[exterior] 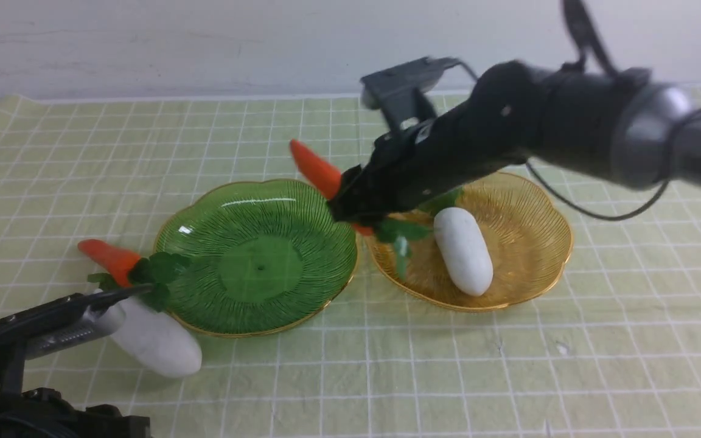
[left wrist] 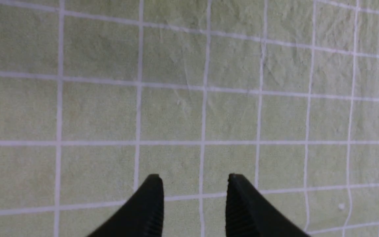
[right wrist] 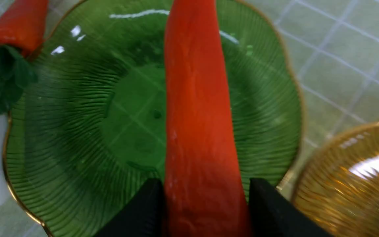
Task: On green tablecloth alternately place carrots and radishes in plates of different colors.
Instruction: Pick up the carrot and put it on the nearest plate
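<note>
- Radish point(exterior: 463, 250) number one lies in the amber-yellow plate point(exterior: 533, 237), so one placement looks done.
- Green plate point(exterior: 259, 267) has no vegetable lying within its hollow; only leaves of the outer carrot point(exterior: 109, 257) reach its rim.
- Right pincer point(exterior: 350, 198) is closed around the orange-red carrot point(exterior: 317, 167), its fingers parted by the carrot's width; that carrot hangs above the plates, leafy end toward the amber-yellow one.
- Left pincer point(left wrist: 194, 179) stands partly open over the green tablecloth point(left wrist: 169, 115), with nothing between its fingertips.
- Second radish point(exterior: 159, 340) rests on the cloth beside the green plate, on its left, near the outer carrot's leaves.
- Left to do, as I judge it: set down the held carrot, probably in the green plate, then place the second radish and the outer carrot by turns; roughly a quarter seems finished.
</note>
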Available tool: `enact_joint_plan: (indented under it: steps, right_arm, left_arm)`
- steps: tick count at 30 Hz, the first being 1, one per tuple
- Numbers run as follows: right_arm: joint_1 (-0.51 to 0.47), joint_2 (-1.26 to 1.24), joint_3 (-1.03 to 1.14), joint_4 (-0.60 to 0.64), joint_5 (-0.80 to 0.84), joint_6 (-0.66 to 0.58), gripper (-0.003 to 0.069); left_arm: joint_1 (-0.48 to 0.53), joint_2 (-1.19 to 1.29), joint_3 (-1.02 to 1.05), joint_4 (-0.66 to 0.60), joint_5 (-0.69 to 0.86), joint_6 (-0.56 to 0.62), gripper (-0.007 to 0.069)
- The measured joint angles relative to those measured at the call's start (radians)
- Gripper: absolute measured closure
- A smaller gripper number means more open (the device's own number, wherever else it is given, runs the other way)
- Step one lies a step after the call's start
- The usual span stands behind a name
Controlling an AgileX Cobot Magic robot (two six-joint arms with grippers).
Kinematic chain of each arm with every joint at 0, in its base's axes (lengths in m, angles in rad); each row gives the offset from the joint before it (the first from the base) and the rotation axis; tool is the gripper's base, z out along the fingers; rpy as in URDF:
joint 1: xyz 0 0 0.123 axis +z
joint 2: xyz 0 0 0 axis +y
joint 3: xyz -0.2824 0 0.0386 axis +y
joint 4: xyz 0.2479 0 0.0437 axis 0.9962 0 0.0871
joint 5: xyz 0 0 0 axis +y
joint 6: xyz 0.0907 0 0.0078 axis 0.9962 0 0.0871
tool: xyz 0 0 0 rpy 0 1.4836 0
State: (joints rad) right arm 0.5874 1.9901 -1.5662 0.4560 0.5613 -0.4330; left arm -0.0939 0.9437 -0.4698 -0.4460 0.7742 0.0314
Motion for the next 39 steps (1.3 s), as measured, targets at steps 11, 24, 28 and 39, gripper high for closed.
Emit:
enact_joint_plan:
  steps: [11, 24, 28, 39]
  right_arm:
    - [0.045, 0.078, 0.0, 0.029, -0.154, -0.009, 0.0089]
    - [0.014, -0.199, 0.002, -0.133, 0.213, -0.009, 0.0259]
    - [-0.026, -0.344, 0.001, -0.198, 0.379, 0.022, 0.0388]
    - [-0.11, -0.68, 0.066, -0.382, 0.691, 0.282, 0.067]
  left_arm:
    - [0.0, 0.0, 0.0, 0.0, -0.003, 0.0, 0.0377]
    - [0.0, 0.0, -0.034, 0.039, -0.002, -0.008, 0.036]
    - [0.0, 0.003, -0.086, 0.079, -0.002, -0.031, 0.0324]
    - [0.0, 0.139, -0.169, 0.149, -0.159, -0.161, 0.0128]
